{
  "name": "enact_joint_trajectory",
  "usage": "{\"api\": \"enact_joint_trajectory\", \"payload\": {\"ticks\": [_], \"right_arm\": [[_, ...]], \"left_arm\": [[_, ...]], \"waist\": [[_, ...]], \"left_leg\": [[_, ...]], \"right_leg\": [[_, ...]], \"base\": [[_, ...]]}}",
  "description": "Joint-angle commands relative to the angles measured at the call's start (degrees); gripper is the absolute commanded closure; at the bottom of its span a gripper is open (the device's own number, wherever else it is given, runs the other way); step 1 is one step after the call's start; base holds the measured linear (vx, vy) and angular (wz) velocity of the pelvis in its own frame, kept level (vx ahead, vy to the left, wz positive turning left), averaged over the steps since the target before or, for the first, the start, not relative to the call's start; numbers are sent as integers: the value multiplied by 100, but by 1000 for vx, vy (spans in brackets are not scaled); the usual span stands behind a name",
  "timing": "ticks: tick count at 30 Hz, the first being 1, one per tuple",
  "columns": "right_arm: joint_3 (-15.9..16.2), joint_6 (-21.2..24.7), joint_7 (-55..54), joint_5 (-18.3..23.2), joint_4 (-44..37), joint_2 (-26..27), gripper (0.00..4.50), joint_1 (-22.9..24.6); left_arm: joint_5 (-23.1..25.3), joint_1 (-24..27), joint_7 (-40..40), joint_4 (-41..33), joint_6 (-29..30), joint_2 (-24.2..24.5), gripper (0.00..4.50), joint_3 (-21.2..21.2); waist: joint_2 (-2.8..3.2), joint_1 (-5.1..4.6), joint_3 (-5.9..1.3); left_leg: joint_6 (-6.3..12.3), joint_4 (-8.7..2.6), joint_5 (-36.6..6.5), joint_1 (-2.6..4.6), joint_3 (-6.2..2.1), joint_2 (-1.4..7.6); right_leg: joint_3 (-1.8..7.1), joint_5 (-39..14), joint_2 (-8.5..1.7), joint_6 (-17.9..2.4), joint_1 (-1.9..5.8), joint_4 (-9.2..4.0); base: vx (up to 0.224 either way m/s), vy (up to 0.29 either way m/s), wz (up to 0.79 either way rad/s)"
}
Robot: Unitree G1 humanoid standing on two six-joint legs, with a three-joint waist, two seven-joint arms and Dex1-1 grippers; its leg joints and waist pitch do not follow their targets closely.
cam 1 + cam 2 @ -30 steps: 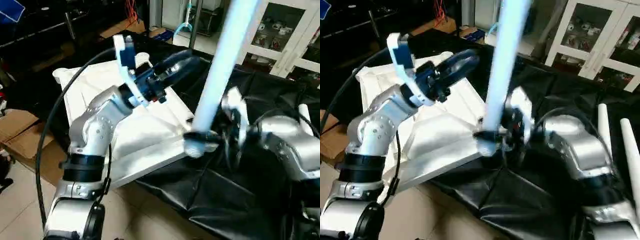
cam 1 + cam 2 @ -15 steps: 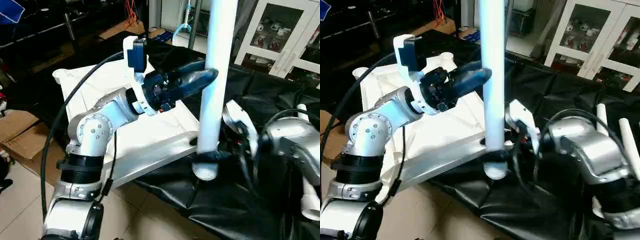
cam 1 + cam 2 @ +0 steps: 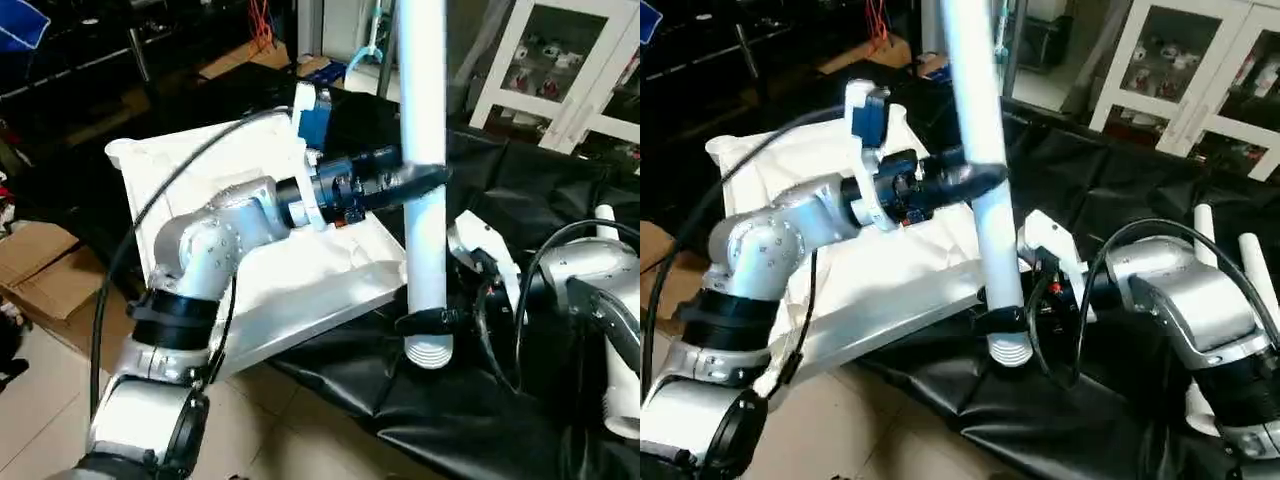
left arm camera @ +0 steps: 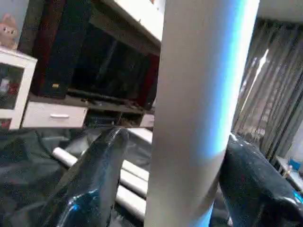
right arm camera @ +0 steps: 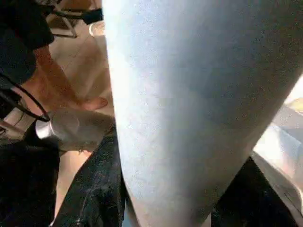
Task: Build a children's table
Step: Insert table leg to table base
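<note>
One long white tubular leg is held upright at centre frame, clasped by both grippers' closed fingers, left and right; no leg is seen seated in the white square plastic top.

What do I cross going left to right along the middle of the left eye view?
Cardboard box → white table top → left gripper closed around the upright leg → right gripper at the leg's lower end → spare leg at the right edge.

White glass-door cabinet behind; black cloth; cardboard box.
</note>
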Motion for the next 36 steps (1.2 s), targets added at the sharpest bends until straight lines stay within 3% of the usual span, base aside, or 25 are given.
{"api": "enact_joint_trajectory", "payload": {"ticks": [1,2,3,4,6,8,13,14,15,16,17,20,21,22,23,25,26,28,33,34,35,36], "right_arm": [[72,-175,80,-48,-90,-34,263,-78],[96,-195,87,-79,-82,-27,263,-69],[110,-198,92,-91,-84,-20,263,-62],[162,-239,125,-127,-45,17,263,-72],[213,-310,141,-182,16,45,263,-90],[251,-368,134,-234,78,73,263,-121],[383,-596,174,-402,324,178,263,-277],[401,-637,175,-428,353,195,263,-292],[412,-670,181,-446,385,211,263,-304],[413,-682,182,-449,395,221,263,-314],[415,-701,182,-454,409,237,263,-331],[434,-785,195,-473,460,288,263,-383],[447,-833,209,-495,502,325,263,-413],[454,-856,216,-503,525,344,263,-426],[462,-884,225,-514,554,368,263,-442],[476,-927,244,-519,587,410,263,-465],[473,-997,260,-487,669,535,263,-548],[471,-1017,262,-480,700,570,263,-580],[349,-1126,71,-440,827,804,263,-655],[102,-980,-216,-286,908,1056,263,-696],[102,-980,-216,-286,908,1056,228,-696],[28,-950,-308,-249,930,1127,228,-712]], "left_arm": [[-100,-82,106,-42,45,-4,174,164],[-142,-102,100,-52,62,-4,188,223],[-194,-108,98,-68,90,-4,204,272],[-313,-99,92,-72,153,-4,212,380],[-376,-95,121,-71,189,-9,214,451],[-437,-80,173,-83,239,-8,247,509],[-644,-19,554,-108,524,-6,279,708],[-603,10,581,-131,531,19,282,692],[-574,32,611,-140,534,27,282,689],[-576,35,666,-140,551,22,282,709],[-579,40,754,-139,580,15,282,742],[-549,72,975,-172,630,16,284,807],[-540,88,1042,-181,651,22,284,832],[-528,99,1088,-185,645,20,284,849],[-514,113,1144,-189,637,18,284,870],[-496,143,1223,-210,602,15,284,913],[-503,179,1378,-257,579,35,284,1029],[-508,179,1411,-265,576,47,284,1052],[-486,106,1526,-187,552,108,284,1149],[-410,6,1591,-90,462,187,284,1205],[-410,6,1591,-90,462,187,284,1205],[-392,-33,1595,-53,430,215,284,1226]], "waist": [[-81,48,-441],[-127,48,-433],[-102,62,-431],[-161,56,-427],[-148,72,-409],[-144,86,-413],[-231,100,-405],[-211,106,-402],[-261,105,-405],[-242,119,-411],[-294,121,-417],[-278,149,-430],[-470,138,-429],[-518,165,-419],[-446,188,-423],[-407,185,-437],[-549,176,-449],[-523,196,-434],[-545,204,-413],[-467,207,-401],[-497,191,-401],[-509,197,-408]], "left_leg": [[930,-307,650,25,-41,152],[941,-313,622,15,-35,152],[930,-309,616,15,-40,155],[930,-311,601,15,-29,155],[870,-316,498,9,-29,155],[823,-312,479,27,-27,161],[819,-299,562,1,-25,158],[826,-294,596,10,-20,159],[835,-296,623,11,-16,158],[860,-288,718,14,-22,154],[885,-282,768,16,-14,153],[938,-265,919,17,-21,158],[1026,-260,1016,10,5,150],[1021,-264,1010,-17,2,146],[996,-254,1021,-12,-9,155],[980,-238,1187,16,-8,160],[995,-227,1295,12,11,158],[979,-233,1232,7,11,155],[812,-255,1019,25,10,167],[772,-264,967,25,6,163],[753,-266,928,21,10,154],[693,-276,879,30,4,162]], "right_leg": [[219,905,-284,-1830,463,-247],[218,815,-281,-1800,465,-255],[220,770,-292,-1794,464,-241],[219,680,-286,-1764,456,-256],[221,402,-300,-1711,450,-264],[223,303,-299,-1681,436,-259],[227,304,-302,-1636,434,-223],[228,293,-302,-1619,419,-233],[226,311,-294,-1608,423,-234],[228,421,-289,-1612,420,-211],[229,496,-287,-1612,420,-206],[227,708,-299,-1688,409,-166],[224,849,-274,-1685,412,-174],[226,761,-298,-1640,427,-158],[231,721,-321,-1644,414,-125],[228,903,-292,-1656,368,-118],[224,1204,-276,-1731,371,-94],[230,1179,-287,-1744,368,-101],[238,1006,-284,-1759,374,-118],[241,980,-285,-1762,359,-124],[238,945,-272,-1734,363,-139],[239,922,-281,-1734,378,-133]], "base": [[0,0,0],[0,0,0],[0,0,0],[0,0,0],[0,0,0],[0,0,0],[0,0,0],[0,0,0],[0,0,0],[0,0,0],[0,0,0],[0,0,0],[0,0,0],[0,0,0],[0,0,0],[0,0,0],[0,0,0],[0,0,0],[0,0,0],[0,0,0],[0,0,0],[0,0,0]]}}
